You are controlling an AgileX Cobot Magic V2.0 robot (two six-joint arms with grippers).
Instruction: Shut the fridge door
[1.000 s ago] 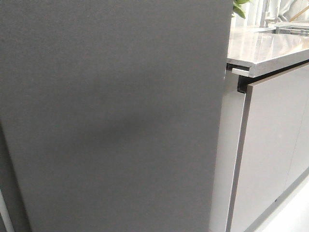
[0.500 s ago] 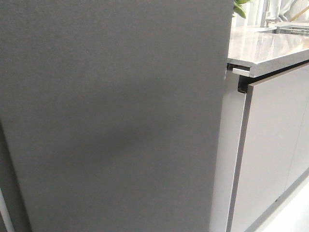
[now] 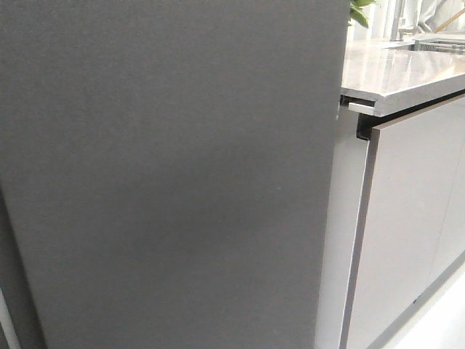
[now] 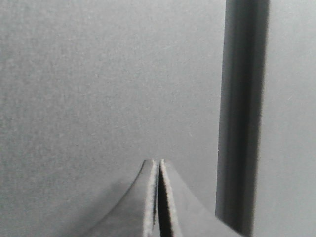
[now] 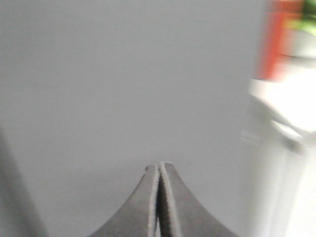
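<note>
The fridge door (image 3: pixel 174 174) fills most of the front view with its matte dark grey outer face; its right edge runs down near the cabinets. No gripper shows in the front view. In the left wrist view my left gripper (image 4: pixel 158 162) is shut and empty, its tips close to the grey door face (image 4: pixel 98 84), beside a dark vertical gap (image 4: pixel 242 113). In the right wrist view my right gripper (image 5: pixel 159 165) is shut and empty, close in front of the grey door face (image 5: pixel 123 84). The door's white inner face is hidden.
Right of the door are pale grey handleless cabinet fronts (image 3: pixel 414 218) under a glossy grey countertop (image 3: pixel 399 73). A green plant (image 3: pixel 361 11) stands at the back. A blurred red object (image 5: pixel 276 39) and a white counter edge (image 5: pixel 281 108) show in the right wrist view.
The soft dark shadow on the door's face has faded out of the front view. The door and cabinets have barely shifted.
</note>
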